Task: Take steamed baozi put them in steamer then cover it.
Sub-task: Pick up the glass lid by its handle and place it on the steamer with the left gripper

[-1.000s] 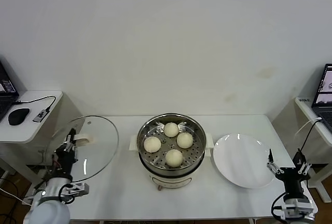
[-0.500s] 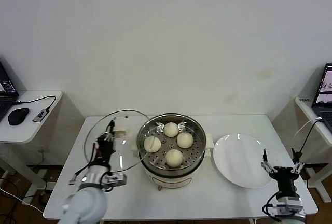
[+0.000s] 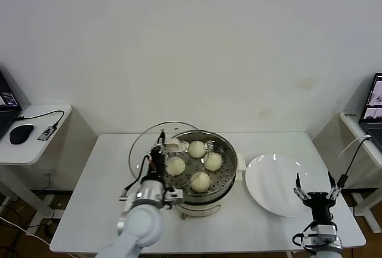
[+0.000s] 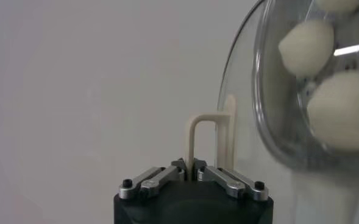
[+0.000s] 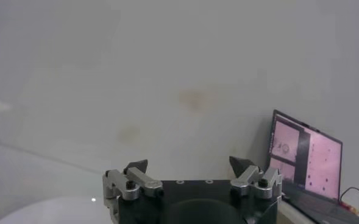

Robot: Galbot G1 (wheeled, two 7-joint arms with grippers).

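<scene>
Your left gripper point(image 3: 160, 152) is clamped on the cream-white bar handle point(image 4: 208, 141) of the glass lid point(image 3: 156, 144), holding the lid tilted in the air over the left rim of the steamer point(image 3: 230, 163), so that it overlaps the basket on that side but does not sit on it. Through the glass you can see the buns in the left wrist view. All four steamed baozi point(image 3: 200, 181) lie inside the perforated steel basket, which stands at the middle of the white table point(image 3: 101, 201). Your right gripper point(image 3: 314, 196) hangs near the table's front right corner with its fingers spread wide and nothing between them, just in front of the white plate point(image 3: 276, 183) lying right of the steamer.
</scene>
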